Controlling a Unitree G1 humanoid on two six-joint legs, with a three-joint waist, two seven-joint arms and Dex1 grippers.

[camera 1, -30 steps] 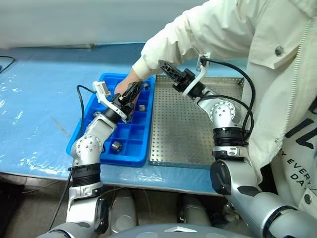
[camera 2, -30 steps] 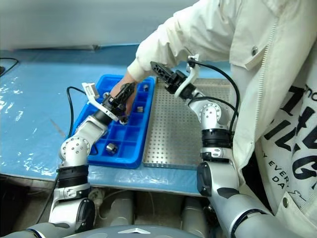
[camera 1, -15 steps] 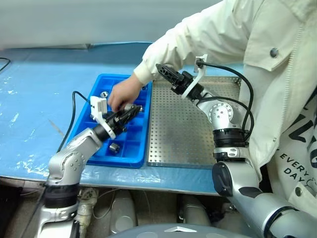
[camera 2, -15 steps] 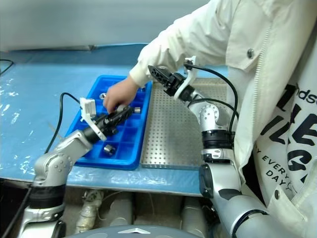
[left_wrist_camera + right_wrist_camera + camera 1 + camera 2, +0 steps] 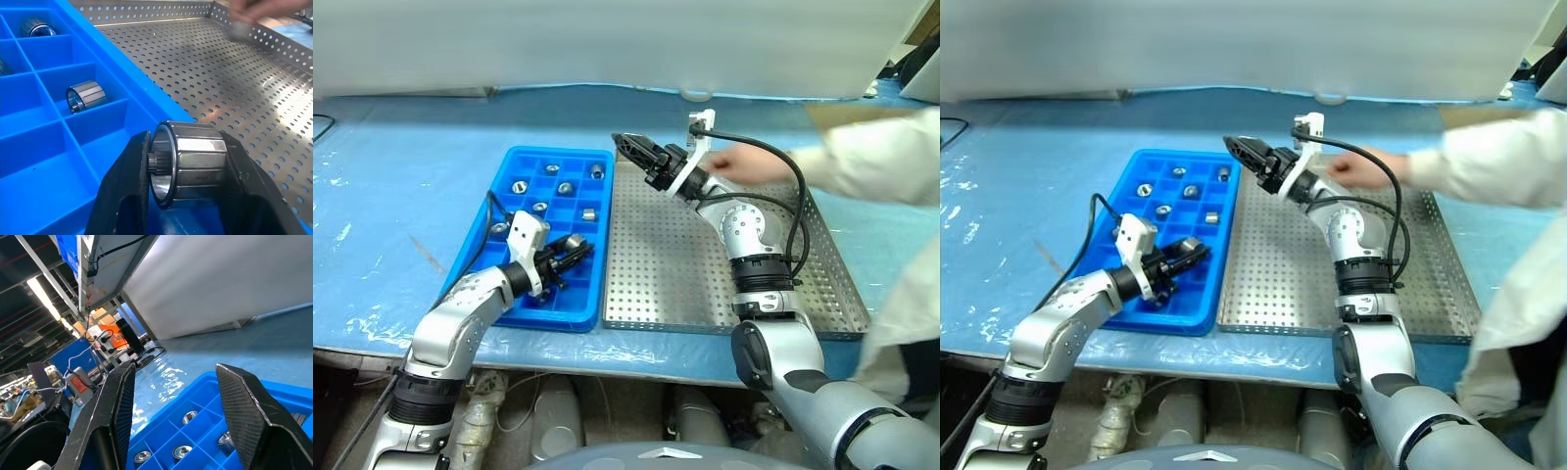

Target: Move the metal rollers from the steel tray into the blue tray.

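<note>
My left gripper point(image 5: 188, 147) is shut on a metal roller point(image 5: 193, 164), gripped across its flat ends. It hovers low over the near right compartments of the blue tray point(image 5: 563, 151), close to the edge of the steel tray point(image 5: 685, 255). Several more metal rollers point(image 5: 566, 188) lie one to a compartment in the blue tray's far half. My right gripper point(image 5: 625, 144) is open and empty. It is raised above the steel tray's far left corner and points toward the blue tray. The steel tray's perforated floor looks bare.
A person's hand point(image 5: 744, 164) reaches in from the right over the far side of the steel tray, with a white sleeve point(image 5: 871, 166) behind it. Both trays sit side by side on a table under blue plastic sheeting point(image 5: 401, 186).
The person's arm has pulled away from the blue tray to the right. My left gripper has sunk and drawn back toward the tray's near end, still shut. The right gripper has hardly moved.
</note>
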